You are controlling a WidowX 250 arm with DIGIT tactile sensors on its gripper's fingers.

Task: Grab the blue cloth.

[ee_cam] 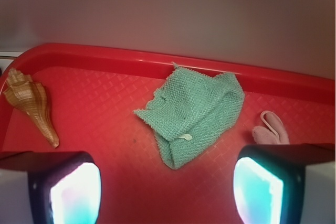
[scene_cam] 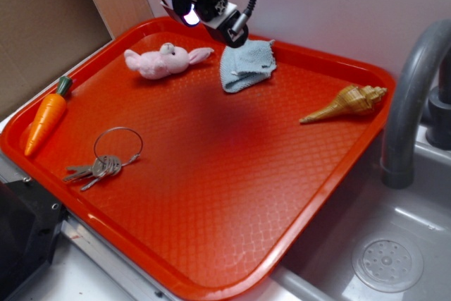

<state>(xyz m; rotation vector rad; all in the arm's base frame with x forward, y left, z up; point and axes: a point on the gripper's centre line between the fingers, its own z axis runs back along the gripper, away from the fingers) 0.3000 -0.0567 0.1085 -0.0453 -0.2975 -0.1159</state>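
**A:** Arm pose?

**B:** The arm comes in from the top edge of the exterior view and hangs over the far side of the tray (scene_cam: 331,195). Claw (scene_cam: 204,15) points down, raised above the tray floor, not touching anything. It sits just above and a bit left of the cloth (scene_cam: 246,65), between it and the bunny (scene_cam: 165,60).

**A:** Claw state?

**B:** Wide apart, empty. In the wrist view both fingers (ee_cam: 73,187) frame the bottom corners with open tray floor between them. The cloth (ee_cam: 191,116) lies ahead of the gap, clear of both pads.

**A:** Where's the cloth exactly?

**B:** On the tray floor near the far rim, rumpled, one edge folded over itself. Its upper corner is at or just against the rim's inner wall. Looks pale blue-grey in the exterior view, greener in the wrist view.

**A:** Neighbours?

**B:** The bunny lies on its side just left of the cloth, ears toward it, a small gap between them. In the wrist view only a pink bit of it shows by the right finger. The shell (scene_cam: 345,102) is to the right, well apart from the cloth, near the tray's right rim. The carrot (scene_cam: 46,119) lies on the left rim. The keys (scene_cam: 99,167) on their ring lie on the floor front-left, well apart from the cloth.

**A:** Around the tray?

**B:** A sink (scene_cam: 394,244) to the right with a grey faucet (scene_cam: 412,96) beside the tray's edge. Can't see the table under the tray.
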